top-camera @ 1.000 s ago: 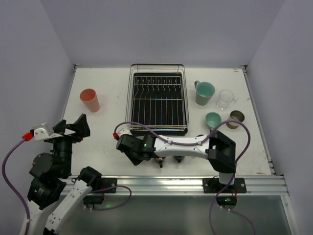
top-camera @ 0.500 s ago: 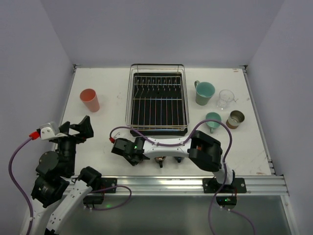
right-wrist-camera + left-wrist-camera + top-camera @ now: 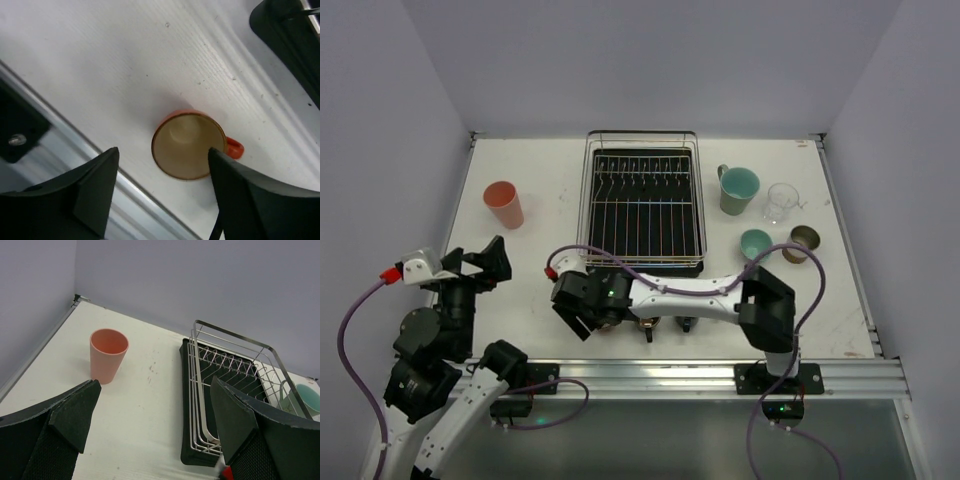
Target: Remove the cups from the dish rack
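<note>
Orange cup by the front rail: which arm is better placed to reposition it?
Right: the right gripper hangs open directly above the orange cup; the left gripper sits off to the side.

the table holds a dish rack, salmon cup, green mug, clear cup, teal cup, brown cup and orange mug.

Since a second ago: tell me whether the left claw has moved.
Yes. In the top view the left claw has shifted slightly right, closing some of the gap to the dish rack, which stayed put. It is wide open and empty.
</note>
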Available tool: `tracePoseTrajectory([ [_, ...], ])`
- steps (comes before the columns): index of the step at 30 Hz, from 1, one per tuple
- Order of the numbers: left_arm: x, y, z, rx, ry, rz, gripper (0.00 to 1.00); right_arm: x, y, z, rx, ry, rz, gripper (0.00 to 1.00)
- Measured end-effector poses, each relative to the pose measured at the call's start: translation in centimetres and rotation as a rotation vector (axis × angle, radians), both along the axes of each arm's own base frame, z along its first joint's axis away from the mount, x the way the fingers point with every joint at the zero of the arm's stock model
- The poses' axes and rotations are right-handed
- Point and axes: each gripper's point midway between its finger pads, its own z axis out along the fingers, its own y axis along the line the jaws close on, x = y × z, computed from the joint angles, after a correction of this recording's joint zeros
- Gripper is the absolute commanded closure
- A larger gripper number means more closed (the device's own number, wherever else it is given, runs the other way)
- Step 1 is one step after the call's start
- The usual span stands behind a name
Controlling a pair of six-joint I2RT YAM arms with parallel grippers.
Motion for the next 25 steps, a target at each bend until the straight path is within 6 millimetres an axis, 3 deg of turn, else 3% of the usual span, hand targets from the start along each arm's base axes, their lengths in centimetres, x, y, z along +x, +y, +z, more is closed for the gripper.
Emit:
tracePoseTrajectory([
  [4, 0.5, -0.6, 0.4, 0.009, 0.012, -0.020, 0.00, -0.1, -0.7, 7.5, 0.176, -0.042, -0.011, 0.03],
  [7, 1.2, -1.9, 1.2, 0.016, 0.016, -0.072, 0.00, 0.0, -3.1, 14.4, 0.345, -0.112, -0.028, 0.01],
  [9, 1.8, -3.2, 1.9, 0.016, 0.018, -0.121, 0.00, 0.3, -6.2, 19.7, 0.481, -0.195, -0.061, 0.01],
  [12, 2.8, -5.4, 3.1, 0.018, 0.025, -0.205, 0.00, 1.2, -12.5, 27.0, 0.709, -0.353, -0.155, 0.01],
  [15, 3.9, -7.5, 4.5, 0.019, 0.029, -0.286, 0.00, 1.9, -20.1, 31.7, 0.896, -0.492, -0.286, 0.01],
  [18, 4.6, -9.2, 5.5, 0.015, 0.023, -0.346, 0.00, 2.4, -26.0, 33.6, 1.021, -0.570, -0.416, 0.01],
  [20, 4.9, -10.1, 5.8, 0.015, 0.018, -0.384, 0.00, 2.8, -28.4, 33.2, 1.052, -0.599, -0.491, 0.01],
  [25, 5.0, -11.3, 6.1, 0.004, -0.008, -0.440, 0.00, 3.4, -29.8, 27.7, 0.989, -0.607, -0.573, 0.01],
])
